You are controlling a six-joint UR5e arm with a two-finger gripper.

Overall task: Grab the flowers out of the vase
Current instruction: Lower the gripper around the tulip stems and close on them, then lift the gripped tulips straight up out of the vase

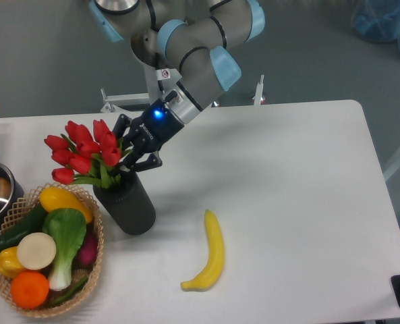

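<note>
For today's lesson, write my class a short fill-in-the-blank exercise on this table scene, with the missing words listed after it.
1. The red flowers stand in a dark ____.
2. The gripper is at the flowers' stems, just above the vase's ____.
3. The lone fruit on the white table, right of the vase, is a yellow ____.
4. The wicker basket lies to the ____ of the vase in the picture.

Missing words: vase; mouth; banana; left

red flowers (83, 152) with green stems, dark grey vase (129, 206), yellow banana (210, 254).
</note>
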